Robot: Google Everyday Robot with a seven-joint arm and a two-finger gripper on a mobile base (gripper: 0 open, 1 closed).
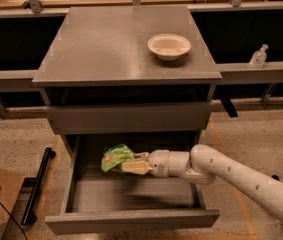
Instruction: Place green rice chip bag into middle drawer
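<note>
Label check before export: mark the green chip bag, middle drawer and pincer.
green rice chip bag [115, 158]: camera view, crinkled green face.
middle drawer [131, 221]: camera view, front panel.
pincer [128, 164]: camera view, between fingertips gripping the bag, above the drawer floor.
</note>
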